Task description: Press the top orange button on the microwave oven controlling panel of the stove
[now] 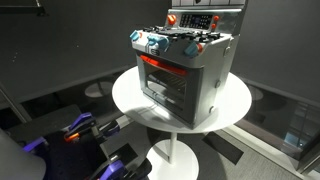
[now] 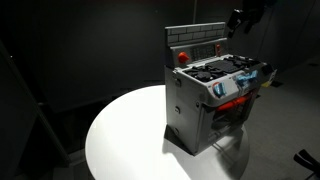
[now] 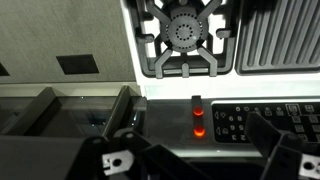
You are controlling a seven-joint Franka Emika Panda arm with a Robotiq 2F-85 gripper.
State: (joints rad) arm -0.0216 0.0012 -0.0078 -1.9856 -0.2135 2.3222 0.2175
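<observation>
In the wrist view the black two-fingered hand (image 3: 195,155) is hanging over the small silver-grey boxy toy stove (image 3: 165,88), its fingers (image 3: 115,160) standing wide apart and gripping nothing. Between them the grey plastic microwave oven controlling panel (image 3: 245,120) is showing its dark strip of tiny buttons, with two glowing orange-red buttons (image 3: 199,128) lying just beside the strip, one above the other. Beyond, a dark round burner (image 3: 185,35) and a ribbed grill plate (image 3: 280,35) are sitting side by side. In both exterior views the stove (image 1: 185,70) (image 2: 215,100) is standing on a round white tabletop (image 1: 235,105) (image 2: 125,130), the panel rising upright at its back.
</observation>
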